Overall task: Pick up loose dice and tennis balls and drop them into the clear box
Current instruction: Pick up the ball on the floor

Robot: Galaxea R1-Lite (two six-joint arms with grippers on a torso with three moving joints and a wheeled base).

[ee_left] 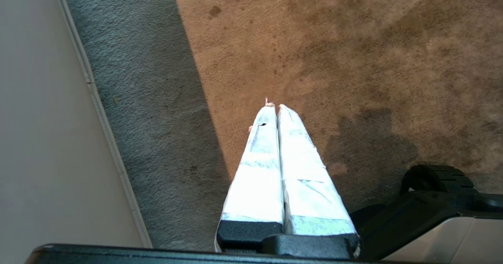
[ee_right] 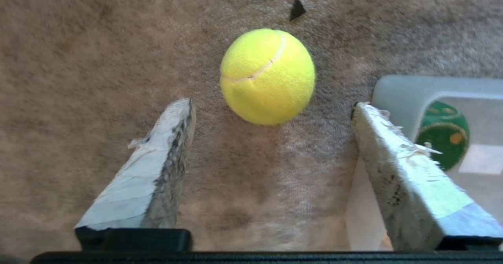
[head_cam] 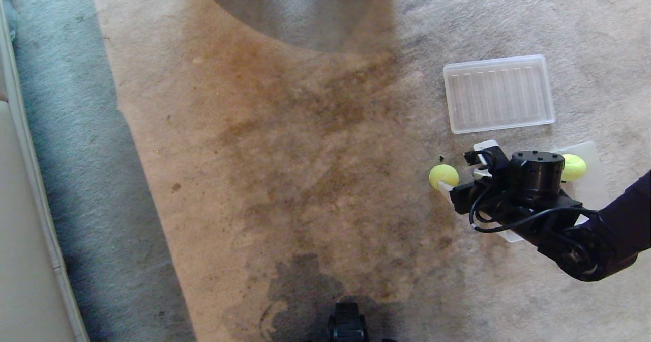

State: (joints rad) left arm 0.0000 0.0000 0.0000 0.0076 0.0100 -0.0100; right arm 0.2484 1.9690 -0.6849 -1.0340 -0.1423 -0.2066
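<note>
Currently, on the carpet: one tennis ball loose just beside the clear box; right gripper above it, fingers apart, empty; boxed: second tennis ball, dark green die. Left gripper parked, fingers together.

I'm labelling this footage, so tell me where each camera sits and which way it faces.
Head: high, looking down at the carpet, ribbed lid, right gripper.
Left wrist: behind the shut left gripper, facing carpet.
Right wrist: behind open jaws, facing a tennis ball beside the clear box.
Shared: head and right wrist both show that ball.
</note>
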